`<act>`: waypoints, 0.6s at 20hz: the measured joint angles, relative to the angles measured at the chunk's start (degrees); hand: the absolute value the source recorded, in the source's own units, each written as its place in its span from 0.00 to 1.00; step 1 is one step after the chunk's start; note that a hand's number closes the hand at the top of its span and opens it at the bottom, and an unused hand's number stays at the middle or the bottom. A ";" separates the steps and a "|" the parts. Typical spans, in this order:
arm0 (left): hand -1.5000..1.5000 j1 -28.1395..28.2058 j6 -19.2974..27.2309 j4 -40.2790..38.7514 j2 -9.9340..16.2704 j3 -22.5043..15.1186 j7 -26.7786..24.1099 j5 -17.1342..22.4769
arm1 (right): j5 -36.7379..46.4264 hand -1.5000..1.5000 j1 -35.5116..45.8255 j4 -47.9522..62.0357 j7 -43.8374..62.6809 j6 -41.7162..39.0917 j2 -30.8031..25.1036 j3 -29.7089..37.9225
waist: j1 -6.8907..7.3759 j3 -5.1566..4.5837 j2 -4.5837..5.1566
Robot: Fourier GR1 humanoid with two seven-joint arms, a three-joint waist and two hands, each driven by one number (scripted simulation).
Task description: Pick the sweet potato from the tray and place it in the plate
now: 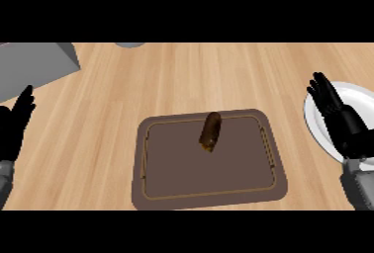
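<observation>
Sweet potato (210,131) lying in upper middle of brown tray (168,190), well apart from right hand (340,118) with straight, open fingers over white plate (358,94) at right, and open left hand (16,123) at left edge.

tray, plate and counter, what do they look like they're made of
Tray: matte dark brown, possibly plastic or coated wood, with a thin lighter line inside its rim. Plate: smooth white, glossy-looking, likely ceramic, partly hidden by the right hand. Counter: light wood, with visible grain streaks.
</observation>
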State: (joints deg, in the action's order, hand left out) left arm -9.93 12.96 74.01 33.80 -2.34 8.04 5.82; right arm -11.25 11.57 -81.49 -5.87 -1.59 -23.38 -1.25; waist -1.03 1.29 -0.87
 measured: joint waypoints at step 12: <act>0.50 3.99 -3.41 1.57 -16.08 -7.19 2.68 7.54 | 32.47 0.00 15.19 -1.74 23.12 20.87 -10.61 -5.61 | 1.70 -2.24 0.46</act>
State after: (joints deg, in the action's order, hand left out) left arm -5.94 9.56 75.58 17.72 -9.53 10.72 13.35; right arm 21.22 26.77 -83.23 17.25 19.28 -33.99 -6.86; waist 0.67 -0.96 -0.42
